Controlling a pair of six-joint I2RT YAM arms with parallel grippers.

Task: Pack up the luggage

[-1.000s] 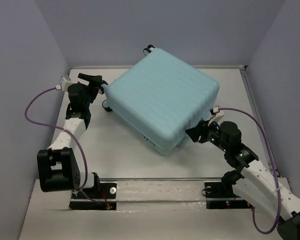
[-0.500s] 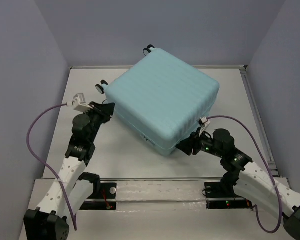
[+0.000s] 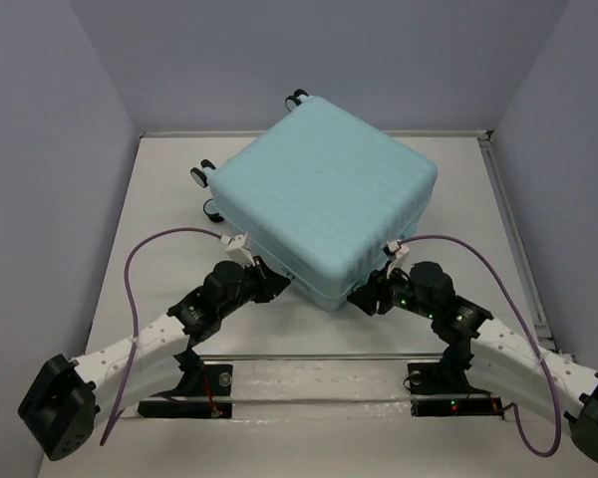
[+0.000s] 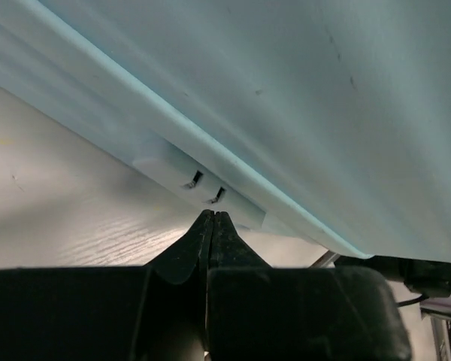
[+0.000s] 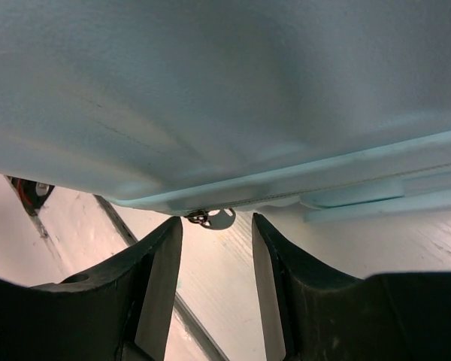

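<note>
The luggage (image 3: 324, 194) lies closed and flat on the table, a large pale aqua ribbed shell set at an angle. My left gripper (image 3: 279, 286) is shut and empty. Its tips (image 4: 213, 215) sit just under the small lock block (image 4: 199, 180) on the luggage side (image 4: 301, 90). My right gripper (image 3: 365, 297) is open at the near corner of the luggage. In the right wrist view its fingers (image 5: 161, 248) stand either side of a small metal zipper pull (image 5: 216, 218) that hangs from the shell's seam (image 5: 286, 192), without touching it.
Black-and-white caster wheels stick out at the luggage's left corner (image 3: 200, 176) and far corner (image 3: 296, 98). A metal rail (image 3: 319, 370) with both arm bases runs along the near edge. Grey walls close in the left, back and right.
My left arm swung from the caster corner down to the luggage's near-left side, and its gripper shut. My right gripper slid left along the near side to the corner.
</note>
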